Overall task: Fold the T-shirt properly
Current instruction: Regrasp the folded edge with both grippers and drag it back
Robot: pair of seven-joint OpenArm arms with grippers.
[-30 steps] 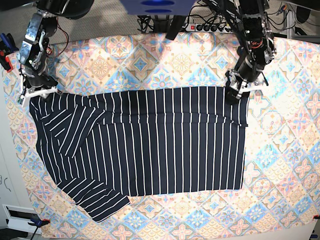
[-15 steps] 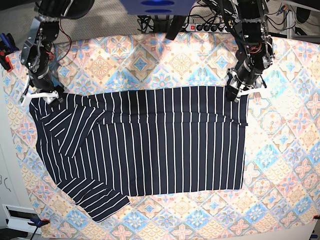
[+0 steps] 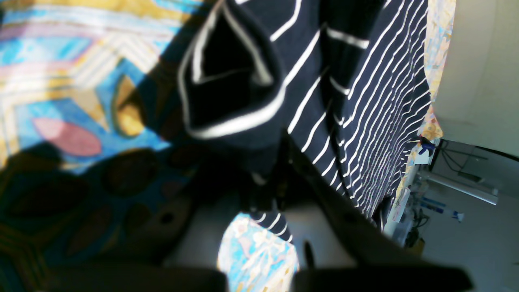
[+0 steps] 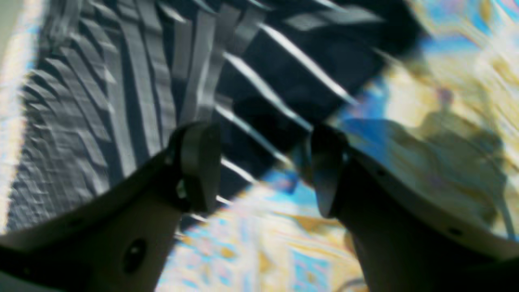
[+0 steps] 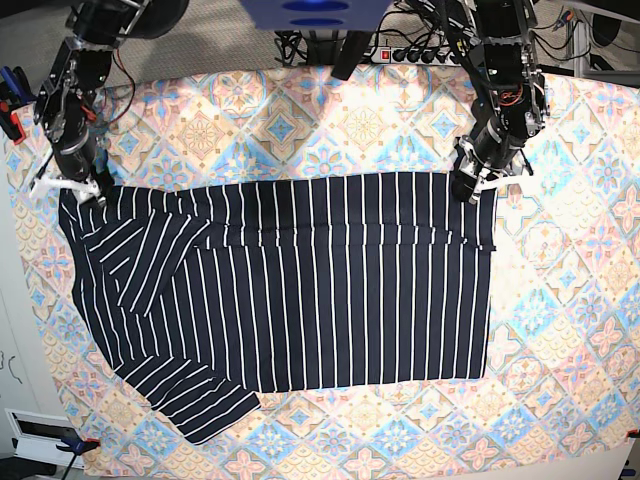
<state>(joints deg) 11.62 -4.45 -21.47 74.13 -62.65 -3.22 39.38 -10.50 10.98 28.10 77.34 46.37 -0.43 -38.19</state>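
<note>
- Flat across the middle of the base frame lies the T-shirt (image 5: 290, 285), dark navy with thin white stripes, spread on the floral tablecloth (image 5: 560, 330); one sleeve pokes out toward the lower left of the frame, and another striped flap lies folded diagonally over the left part of the body
- my left gripper (image 5: 470, 185) sits at the shirt's upper right corner in the base frame; its jaws are pinched together on that corner of the T-shirt (image 3: 365, 93), and in the left wrist frame a bunched fold of striped cloth rises just above the fingers while the rest of the fabric runs away toward the upper right
- my right gripper (image 5: 70, 185) stands at the shirt's upper left corner in the base frame; its jaws are spread apart with nothing between them; in the right wrist frame the two fingertips (image 4: 200, 162) straddle the fabric's edge, striped cloth (image 4: 134, 93) filling the upper left and tablecloth (image 4: 425, 81) on the right; that frame is blurred, so I cannot tell whether the tips touch the cloth
</note>
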